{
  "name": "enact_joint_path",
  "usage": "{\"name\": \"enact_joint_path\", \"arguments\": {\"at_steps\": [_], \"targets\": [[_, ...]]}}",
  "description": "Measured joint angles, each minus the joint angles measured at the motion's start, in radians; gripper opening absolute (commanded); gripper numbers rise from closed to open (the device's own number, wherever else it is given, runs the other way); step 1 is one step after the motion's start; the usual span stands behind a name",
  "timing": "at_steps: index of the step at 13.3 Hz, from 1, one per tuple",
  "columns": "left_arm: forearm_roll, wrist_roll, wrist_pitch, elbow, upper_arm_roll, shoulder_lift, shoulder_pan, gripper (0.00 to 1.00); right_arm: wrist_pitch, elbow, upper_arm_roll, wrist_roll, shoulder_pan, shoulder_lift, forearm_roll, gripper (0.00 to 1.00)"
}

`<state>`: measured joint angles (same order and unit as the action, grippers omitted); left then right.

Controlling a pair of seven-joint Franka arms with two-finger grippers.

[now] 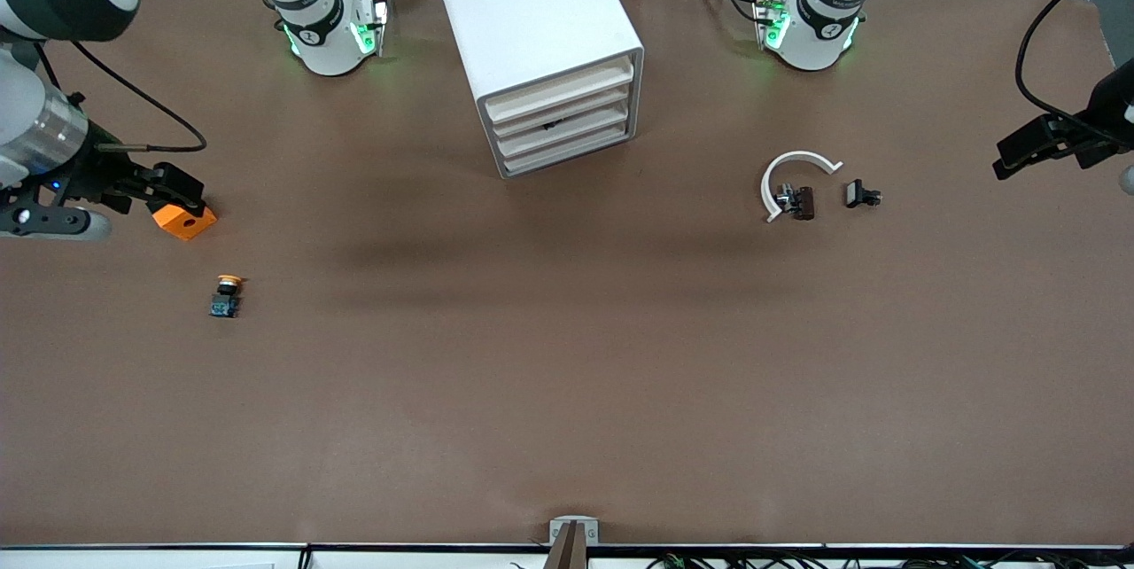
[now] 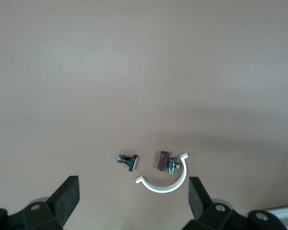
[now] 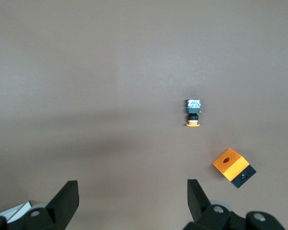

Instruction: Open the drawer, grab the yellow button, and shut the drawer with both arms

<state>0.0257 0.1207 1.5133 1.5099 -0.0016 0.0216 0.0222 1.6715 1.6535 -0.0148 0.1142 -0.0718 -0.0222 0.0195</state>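
One button (image 1: 226, 296) lies nearest on the desk (image 1: 567, 392). Right gripper (image 3: 129, 203) and left gripper (image 2: 132, 203) hover, fingers spread, holding nothing.

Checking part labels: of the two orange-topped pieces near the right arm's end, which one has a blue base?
The button, the smaller piece with a round orange cap. It lies nearer the front camera than the orange block, whose base is black.

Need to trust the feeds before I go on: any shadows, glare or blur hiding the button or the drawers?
Front view: even light, soft arm shadows fall mid-table, clear of the button; drawers readable, no glare. Right wrist view: button sharp, with a faint shadow band on bare table beside it. Left wrist view: small parts sharp, mild shading.
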Motion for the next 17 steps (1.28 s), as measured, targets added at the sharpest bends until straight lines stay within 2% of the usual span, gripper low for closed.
{"name": "enact_joint_path", "arguments": {"at_steps": [4,7,13,17], "targets": [[-0.011,-0.002,0.002,0.012,-0.064,-0.007,-0.017,1.0,-0.042,0.0,-0.008,0.0,0.002,0.048,-0.002,1.0],[-0.024,-0.002,0.002,0.014,-0.162,-0.007,-0.098,1.0,-0.058,0.0,-0.016,-0.001,0.024,0.068,-0.002,1.0],[-0.025,-0.002,-0.008,0.046,-0.197,-0.032,-0.113,1.0,-0.068,-0.001,-0.016,-0.001,0.027,0.07,-0.003,1.0],[-0.025,-0.002,-0.013,0.086,-0.284,-0.065,-0.179,1.0,-0.082,-0.034,-0.014,-0.001,0.027,0.072,-0.003,1.0]]}}
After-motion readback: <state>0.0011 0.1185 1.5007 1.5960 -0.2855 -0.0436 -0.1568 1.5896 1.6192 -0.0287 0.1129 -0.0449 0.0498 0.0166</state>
